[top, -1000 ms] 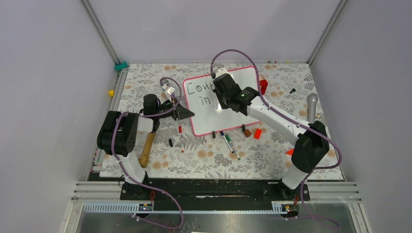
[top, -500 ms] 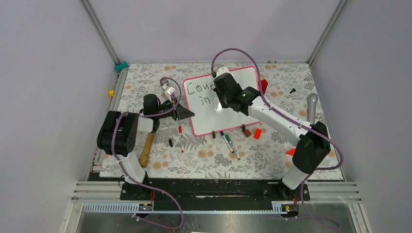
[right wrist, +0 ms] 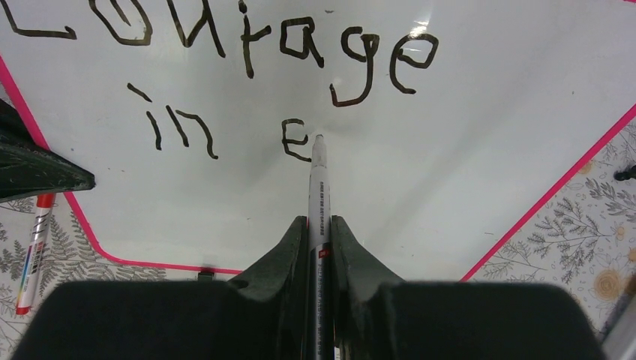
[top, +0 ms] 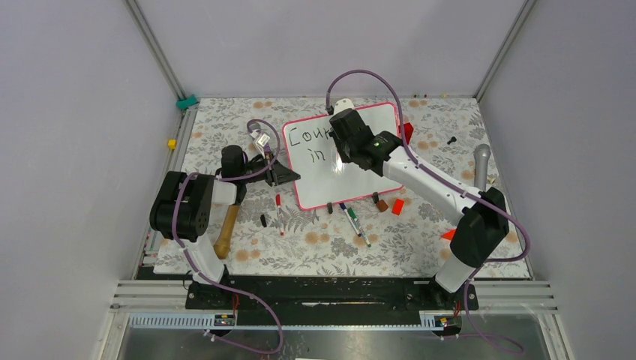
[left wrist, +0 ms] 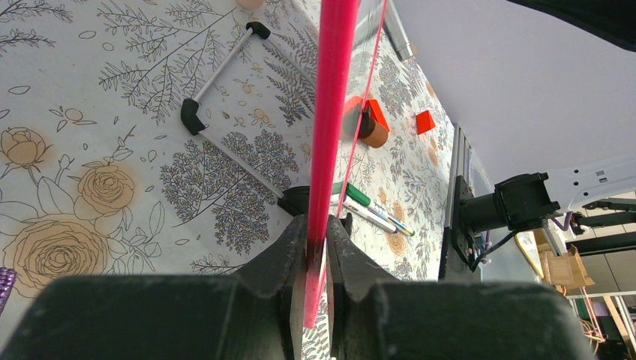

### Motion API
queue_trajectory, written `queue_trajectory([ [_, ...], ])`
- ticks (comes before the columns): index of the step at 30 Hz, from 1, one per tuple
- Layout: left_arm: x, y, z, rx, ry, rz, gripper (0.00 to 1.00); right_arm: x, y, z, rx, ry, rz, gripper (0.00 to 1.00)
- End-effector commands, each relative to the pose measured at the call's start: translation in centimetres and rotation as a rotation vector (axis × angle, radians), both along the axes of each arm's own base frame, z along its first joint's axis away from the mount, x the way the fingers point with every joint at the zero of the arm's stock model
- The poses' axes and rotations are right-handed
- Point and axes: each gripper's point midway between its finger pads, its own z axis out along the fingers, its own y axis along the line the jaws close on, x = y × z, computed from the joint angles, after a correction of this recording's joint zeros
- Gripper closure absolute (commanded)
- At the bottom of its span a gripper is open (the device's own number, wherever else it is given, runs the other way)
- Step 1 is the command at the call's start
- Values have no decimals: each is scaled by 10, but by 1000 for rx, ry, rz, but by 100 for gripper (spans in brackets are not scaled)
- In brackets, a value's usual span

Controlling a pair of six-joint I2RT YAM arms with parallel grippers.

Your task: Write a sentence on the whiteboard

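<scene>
Whiteboard (top: 330, 189) w/ thin pink-red frame sits on a floral-print table (top: 315, 247), toward the far middle in the overhead view. Left gripper (top: 283, 174) is at the board's left edge. Its wrist view shows the fingers (left wrist: 289, 251) pinched tight on the pink frame, which runs edge-on btwn them. Right gripper (right wrist: 319, 225) hangs over the board's middle, clamped on a pale-barrelled marker (right wrist: 318, 187) that points away from the camera. The marker's tip hovers just over the white surface just right of a lone "e". Sentence (right wrist: 296, 46) reads, in thin black handwriting, "Courage" on the top line, then "in" & "e" on the 2nd (from above, the arm hides all but "Cou" & "in"). Loose pens lie along the board's near edge: a red marker (top: 278, 202) near the left corner, green & blue markers (top: 351, 217) farther right. Small red block (top: 397, 206) sits just off the near right corner.
</scene>
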Motion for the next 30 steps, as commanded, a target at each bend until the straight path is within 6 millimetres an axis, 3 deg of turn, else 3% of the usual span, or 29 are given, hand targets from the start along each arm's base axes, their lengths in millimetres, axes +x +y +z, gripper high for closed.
queue_trajectory([
  [1, 10, 11, -4, 19, -14, 68, 100, 15, -1, 17, 6, -60, -33, 100],
  [14, 10, 10, -4, 20, -14, 67, 100, 19, 0, 7, -12, -39, -33, 100],
  [30, 10, 11, -4, 19, -12, 68, 100, -1, -12, -15, -30, 22, -30, 100],
])
